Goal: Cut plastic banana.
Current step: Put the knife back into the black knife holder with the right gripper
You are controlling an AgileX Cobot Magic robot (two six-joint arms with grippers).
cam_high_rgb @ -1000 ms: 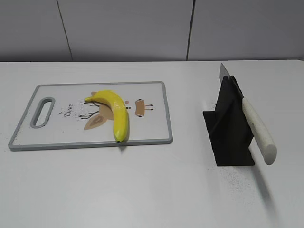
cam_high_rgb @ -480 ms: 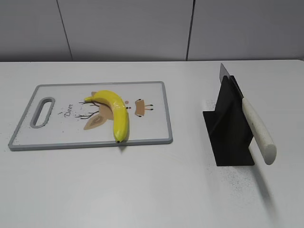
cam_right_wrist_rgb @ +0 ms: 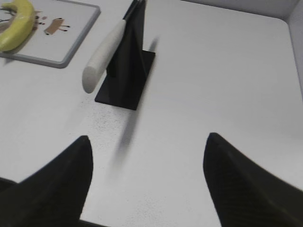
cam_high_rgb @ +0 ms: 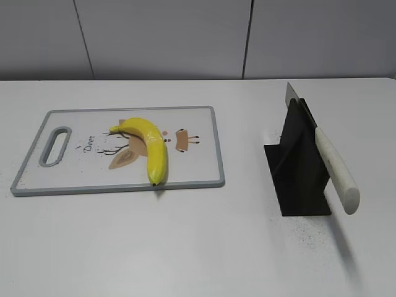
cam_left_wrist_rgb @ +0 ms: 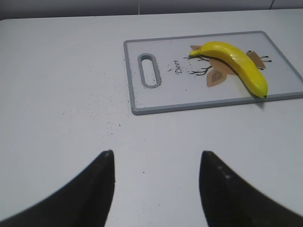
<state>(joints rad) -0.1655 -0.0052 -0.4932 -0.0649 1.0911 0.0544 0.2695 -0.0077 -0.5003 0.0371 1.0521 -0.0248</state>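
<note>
Nothing shifted across the earlier exterior frames: same scene, same positions throughout.

Plastic banana [cam_high_rgb: 150, 145] lying on a grey-rimmed cutting board [cam_high_rgb: 198, 117], over the printed deer drawing, curved, dark tip at the board's near edge, stem end toward the board's middle. Board flat on the white worktop [cam_high_rgb: 198, 247], handle slot at its far left end. Seen also from the left wrist [cam_left_wrist_rgb: 234, 59], up and to the right of the left tool [cam_left_wrist_rgb: 156, 158], well apart from it.

Left tool spread wide, both dark fingers [cam_left_wrist_rgb: 102, 182] low in frame above bare worktop, holding nothing.

Well to the right of the board, a black knife stand [cam_high_rgb: 297, 167] upright on the worktop, with a knife [cam_high_rgb: 334, 164] slotted in at a slant, white handle jutting out toward the near side, blade tip showing above the stand's top.

Right tool [cam_right_wrist_rgb: 147, 146] likewise spread, empty, near the stand and knife handle [cam_right_wrist_rgb: 102, 59] but apart from them.
</note>
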